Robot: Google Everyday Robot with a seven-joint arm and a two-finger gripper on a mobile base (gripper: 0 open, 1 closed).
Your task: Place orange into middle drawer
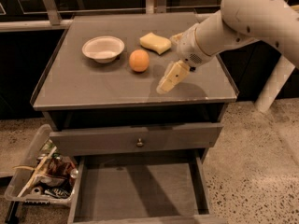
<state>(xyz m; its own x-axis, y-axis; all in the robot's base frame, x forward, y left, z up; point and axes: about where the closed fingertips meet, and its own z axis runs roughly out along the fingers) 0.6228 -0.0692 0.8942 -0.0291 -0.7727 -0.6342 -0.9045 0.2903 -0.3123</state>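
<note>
The orange point(139, 60) sits on the grey cabinet top point(93, 87), between a white bowl and a pale yellow sponge. My gripper point(169, 78) hangs just above the cabinet top, a short way right of the orange and slightly nearer the front edge, not touching it. The white arm reaches in from the upper right. The middle drawer point(140, 190) is pulled out at the bottom of the view, with a bare grey floor and nothing in it.
The white bowl point(103, 48) stands left of the orange and the sponge point(155, 43) behind it. A shut drawer with a round knob point(139, 143) lies above the open one. A clear bin of clutter point(39, 181) stands on the floor at left.
</note>
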